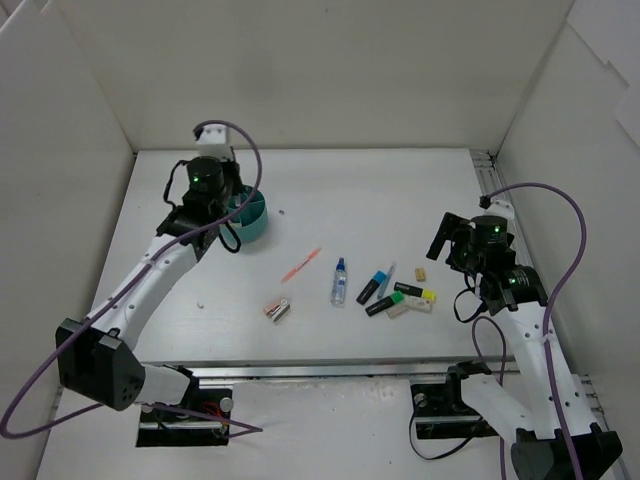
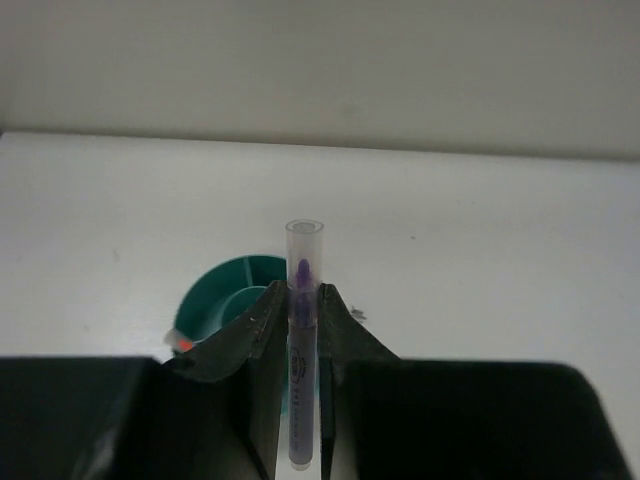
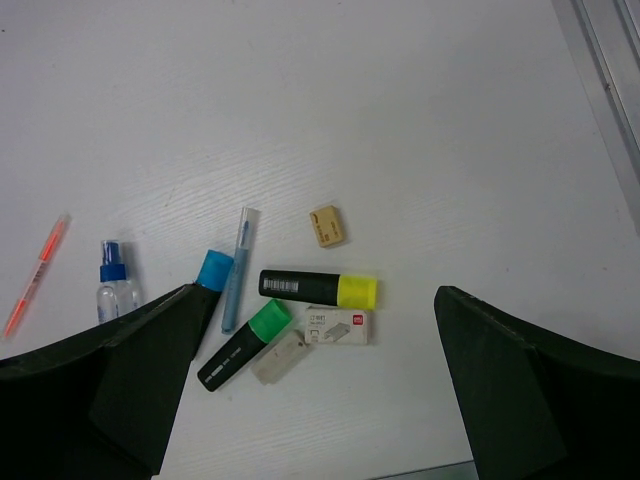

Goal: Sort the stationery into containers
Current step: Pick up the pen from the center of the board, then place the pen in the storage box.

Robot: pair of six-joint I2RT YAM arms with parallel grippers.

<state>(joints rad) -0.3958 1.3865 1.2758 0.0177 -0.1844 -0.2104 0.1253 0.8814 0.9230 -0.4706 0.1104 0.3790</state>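
Top external: sorting looks early, most stationery point(image 1: 385, 290) loose on the table point(image 1: 400, 190).
Left wrist: left claw point(image 2: 302, 295) clamped tight on a purple pen point(image 2: 304, 240), teal tub point(image 2: 215, 300) well below its tips. Right wrist: right claw point(image 3: 315, 290) spread wide, empty; highlighters point(image 3: 245, 345), eraser point(image 3: 327, 225), bottle point(image 3: 113, 285), orange pen point(image 3: 38, 270) lie below, unsorted.

**Mostly plastic on a matt white table**

I read the table point(image 3: 400, 120) as matt white with a faint grain. The teal tub point(image 2: 215, 300) looks like smooth, slightly glossy plastic. The pen point(image 2: 304, 250) has a clear plastic cap. The small bottle point(image 3: 113, 290) is clear plastic too. The tan eraser point(image 3: 327, 225) looks dull and rubbery. The left gripper point(image 2: 303, 292) is matt black plastic.
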